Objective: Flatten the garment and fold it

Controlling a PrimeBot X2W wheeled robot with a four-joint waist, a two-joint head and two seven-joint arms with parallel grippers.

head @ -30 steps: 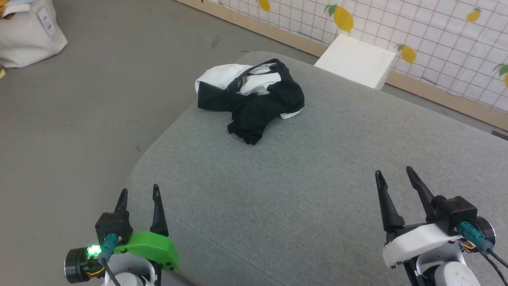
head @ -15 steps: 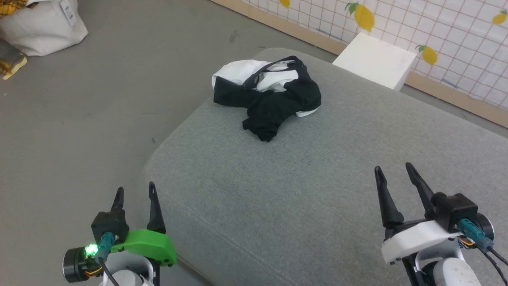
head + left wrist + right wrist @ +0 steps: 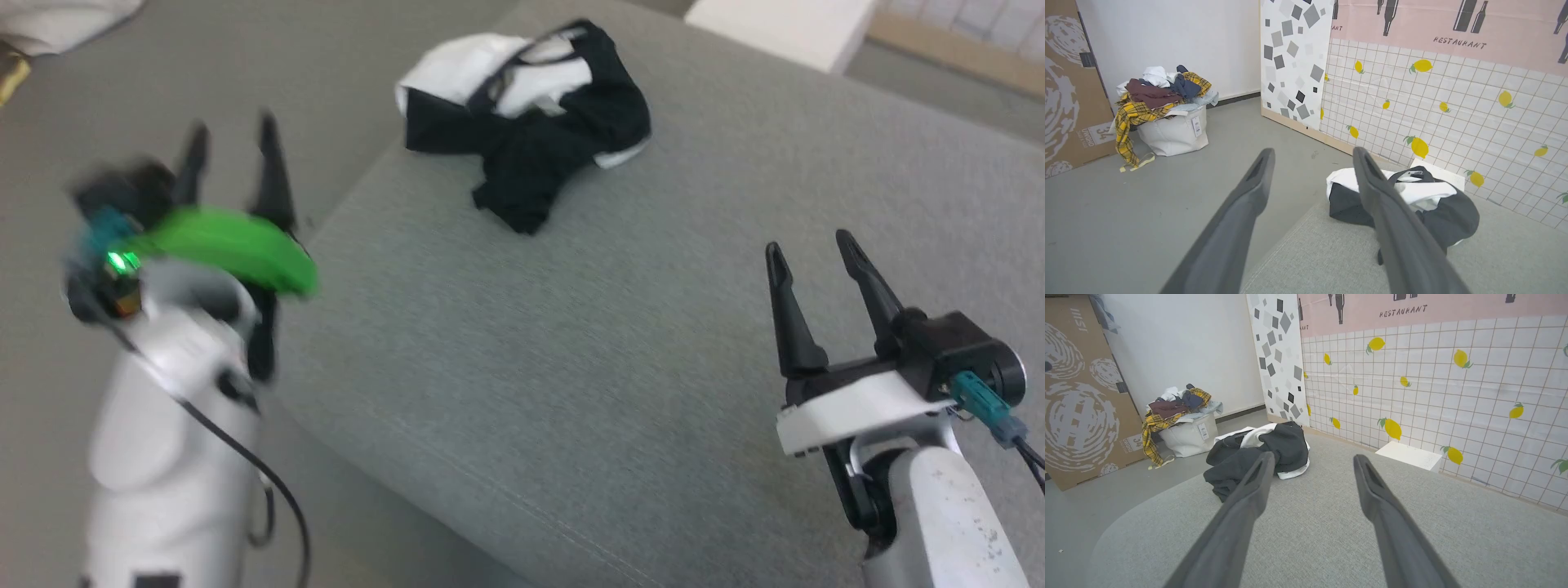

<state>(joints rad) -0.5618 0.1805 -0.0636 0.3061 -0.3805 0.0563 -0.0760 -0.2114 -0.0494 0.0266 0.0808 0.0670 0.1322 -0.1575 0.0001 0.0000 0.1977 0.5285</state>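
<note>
The garment (image 3: 531, 122), a crumpled black and white T-shirt, lies bunched near the far left corner of the grey cushioned surface (image 3: 637, 343). My left gripper (image 3: 233, 151) hovers open and blurred beyond the surface's left edge, short of the garment and to its left. In the left wrist view the garment (image 3: 1433, 204) sits just past the right finger, partly hidden by it. Over the near right part of the surface my right gripper (image 3: 808, 245) stands open and empty. The garment (image 3: 1261, 453) lies ahead and left in the right wrist view.
A white box (image 3: 784, 28) stands on the floor beyond the surface's far edge, against the lemon-patterned tiled wall (image 3: 1433, 388). A white laundry bag heaped with clothes (image 3: 1167, 110) sits on the grey floor at the left, beside a cardboard box (image 3: 1065, 81).
My left arm has risen and moved forward toward the garment. The right gripper has moved slightly at about the same height. The head camera has tilted down, shifting the whole scene upward.
</note>
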